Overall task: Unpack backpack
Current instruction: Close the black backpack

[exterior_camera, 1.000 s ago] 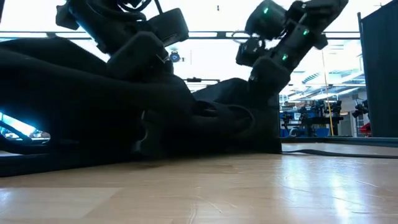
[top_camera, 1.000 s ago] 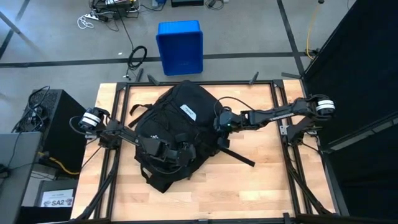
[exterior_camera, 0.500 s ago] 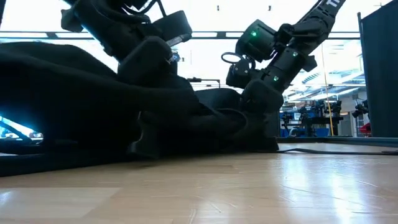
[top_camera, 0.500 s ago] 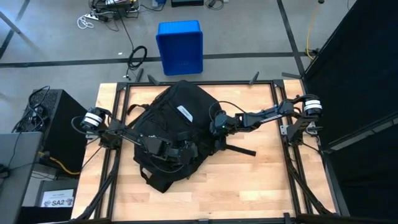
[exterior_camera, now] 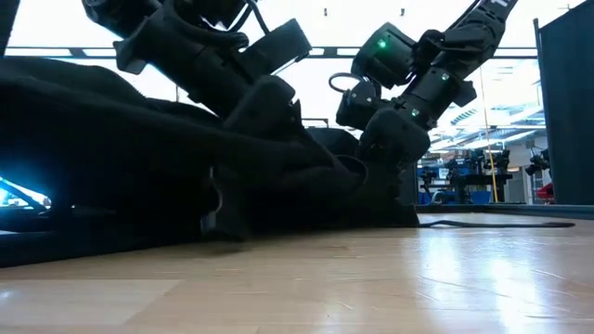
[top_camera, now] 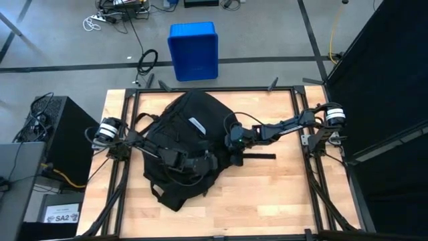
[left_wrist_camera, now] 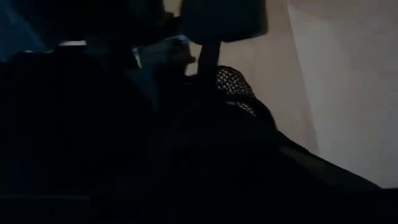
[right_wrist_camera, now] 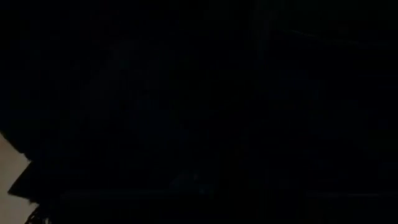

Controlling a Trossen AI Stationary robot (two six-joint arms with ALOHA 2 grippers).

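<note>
Backpack (top_camera: 180, 144) unpacking barely begun, both our grippers down on the bag.

Going left to right: our left gripper (top_camera: 204, 163) lies across the backpack's near half, and whether its fingers are parted or gripping fabric we cannot tell. The backpack itself lies flat on the tabletop (top_camera: 281, 194), left of centre, its top towards the far edge. Our right gripper (top_camera: 234, 143) is clenched and presses against the bag's right side. Nothing has come out onto the wood, so we judge that opening and emptying remain.
</note>
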